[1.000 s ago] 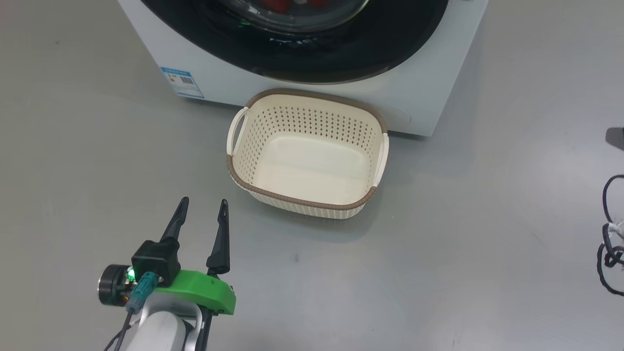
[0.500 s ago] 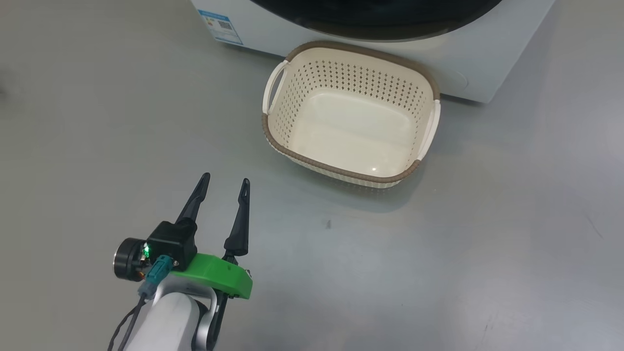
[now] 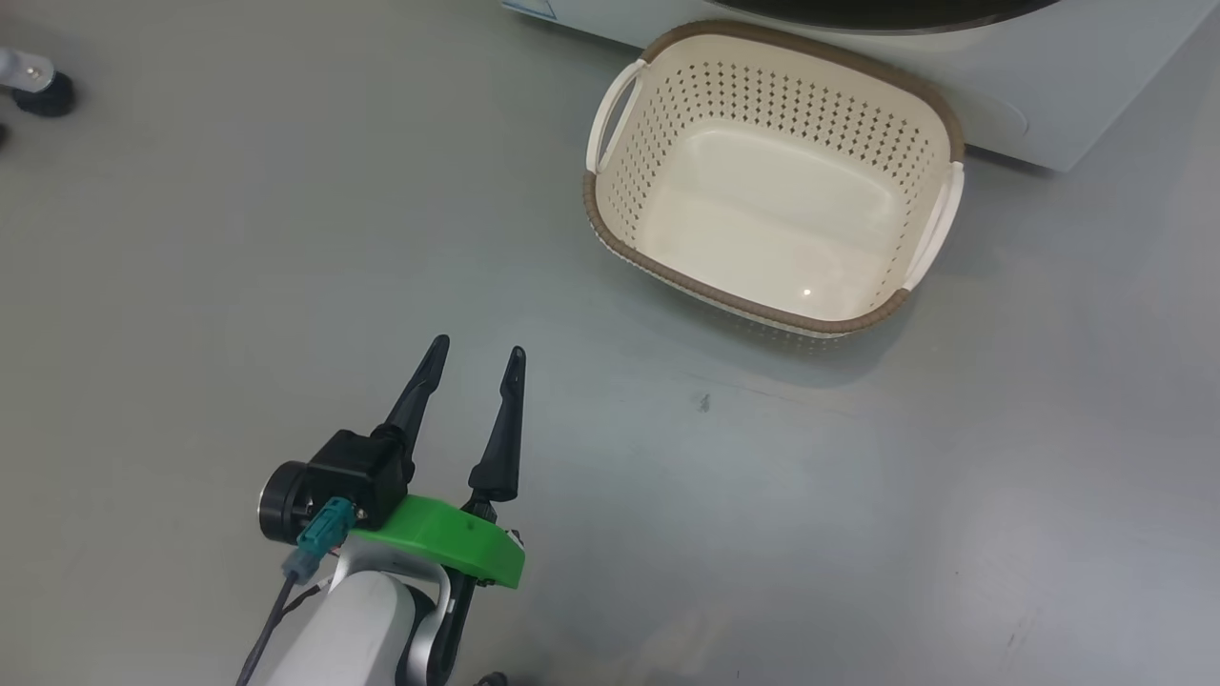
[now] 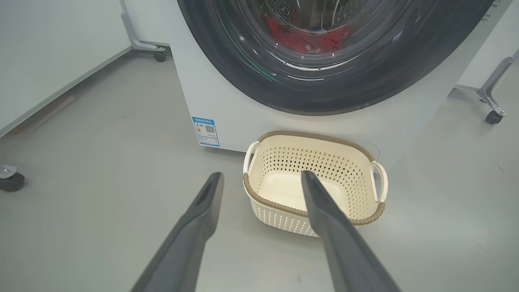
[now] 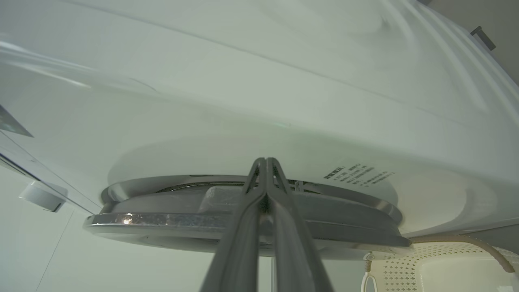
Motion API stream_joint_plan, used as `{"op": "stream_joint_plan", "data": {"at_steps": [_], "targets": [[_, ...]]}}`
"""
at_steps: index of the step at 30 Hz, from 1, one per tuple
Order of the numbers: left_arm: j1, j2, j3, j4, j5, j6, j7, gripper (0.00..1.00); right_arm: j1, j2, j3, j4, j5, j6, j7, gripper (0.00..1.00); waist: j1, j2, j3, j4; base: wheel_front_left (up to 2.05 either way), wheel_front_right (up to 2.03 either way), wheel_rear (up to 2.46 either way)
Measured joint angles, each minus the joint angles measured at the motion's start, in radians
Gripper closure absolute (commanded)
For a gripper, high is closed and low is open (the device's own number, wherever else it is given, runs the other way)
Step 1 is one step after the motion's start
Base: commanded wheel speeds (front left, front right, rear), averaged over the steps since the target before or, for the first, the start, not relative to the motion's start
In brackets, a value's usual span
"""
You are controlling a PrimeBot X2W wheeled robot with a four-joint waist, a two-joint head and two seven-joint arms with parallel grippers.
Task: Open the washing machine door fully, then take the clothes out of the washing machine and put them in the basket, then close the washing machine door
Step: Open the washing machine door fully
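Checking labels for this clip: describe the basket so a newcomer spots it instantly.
Find the big white washing machine with its round black door. On the grey floor just in front of it sits the basket. It alone is cream and perforated, with a brown rim, two side handles and nothing inside.

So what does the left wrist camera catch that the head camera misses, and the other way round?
Left wrist view: the red clothes behind the glass of the washing machine door. Head view: the green mount and pale forearm behind the left gripper. Both: the empty basket on the grey floor, and that gripper's open fingers.
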Motion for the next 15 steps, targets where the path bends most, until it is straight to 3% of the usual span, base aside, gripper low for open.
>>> {"op": "stream_joint_plan", "data": {"at_steps": [15], "targets": [[-0.001,-0.002,-0.013,-0.02,-0.054,0.018,0.0,0.0,-0.095,0.032,-0.004,0.115,0.063,-0.008,0.056,1.0,0.0,0.0,0.037,0.074,0.0,0.0,0.0]]}}
